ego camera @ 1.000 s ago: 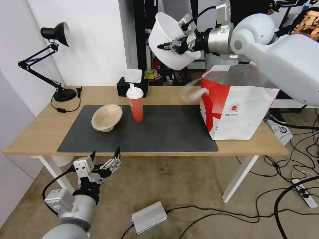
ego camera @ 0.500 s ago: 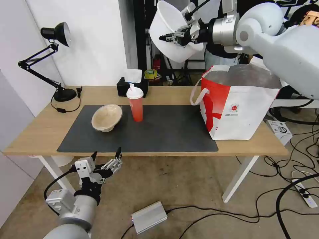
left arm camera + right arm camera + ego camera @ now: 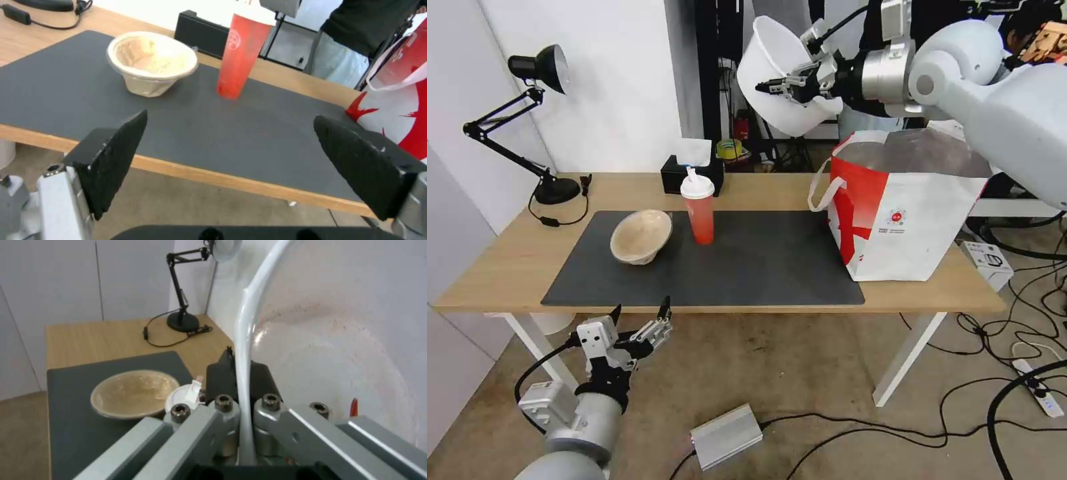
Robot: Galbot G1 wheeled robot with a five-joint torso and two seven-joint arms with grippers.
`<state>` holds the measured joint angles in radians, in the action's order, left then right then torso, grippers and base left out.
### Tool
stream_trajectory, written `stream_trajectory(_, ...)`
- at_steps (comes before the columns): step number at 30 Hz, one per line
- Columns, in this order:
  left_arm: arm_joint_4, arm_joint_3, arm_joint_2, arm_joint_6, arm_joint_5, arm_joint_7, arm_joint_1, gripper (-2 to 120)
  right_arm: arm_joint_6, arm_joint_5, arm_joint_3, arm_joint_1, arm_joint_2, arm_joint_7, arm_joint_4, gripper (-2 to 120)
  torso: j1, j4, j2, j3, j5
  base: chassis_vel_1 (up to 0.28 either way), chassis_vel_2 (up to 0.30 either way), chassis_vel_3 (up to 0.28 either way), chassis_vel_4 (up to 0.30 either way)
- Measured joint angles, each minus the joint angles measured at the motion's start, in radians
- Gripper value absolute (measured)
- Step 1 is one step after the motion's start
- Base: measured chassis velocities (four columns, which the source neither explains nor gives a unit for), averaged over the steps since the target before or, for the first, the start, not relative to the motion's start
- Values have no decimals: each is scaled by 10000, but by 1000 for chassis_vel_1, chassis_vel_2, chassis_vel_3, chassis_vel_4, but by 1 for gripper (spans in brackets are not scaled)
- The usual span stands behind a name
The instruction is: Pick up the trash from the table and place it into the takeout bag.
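Three pieces of trash: white bowl (image 3: 780, 77) in the air, red cup (image 3: 700, 208) and beige bowl (image 3: 641, 235) on the table (image 3: 507, 260).
Right gripper (image 3: 800, 80): pinches the white bowl's rim, bowl tipped steeply, high and left of the bag (image 3: 907, 207).
Left gripper (image 3: 639, 315): spread wide, holding nothing, above and just in front of the table's front edge.
Risk, thin grip: the rim may slip and the bowl drop short of the bag.
Risk, tilt: scraps may spill onto the table.
Risk, handle (image 3: 826, 190): the bowl could snag the loop.

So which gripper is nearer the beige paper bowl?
Left. The left gripper hangs open above and just off the table's near edge, just in front of the beige paper bowl. The right gripper is high above, clamping the white bowl.
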<state>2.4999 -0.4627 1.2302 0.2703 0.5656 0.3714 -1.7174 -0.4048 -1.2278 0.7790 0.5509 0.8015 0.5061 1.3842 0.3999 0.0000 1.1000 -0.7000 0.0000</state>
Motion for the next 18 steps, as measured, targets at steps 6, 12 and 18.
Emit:
stream_trajectory(6, 2, -14, 11, 0, -13, 0, -64, 100, 0, 12, -89, -154, -174, 0, 86, 0, 0, 0, 0, 0, 1, 0, 0, 0, 0)
stream_trajectory(12, 2, 41, 43, 3, -4, 16, -125, 100, 0, 21, -153, -338, -381, -40, 158, 0, 0, 0, 0, 0, 1, 0, 0, 0, 0)
stream_trajectory(18, 3, 41, 15, 7, 9, 21, -116, 100, 0, 21, -136, -376, -667, -47, 288, 0, 0, 0, 0, 0, 0, 0, 0, 0, 0)
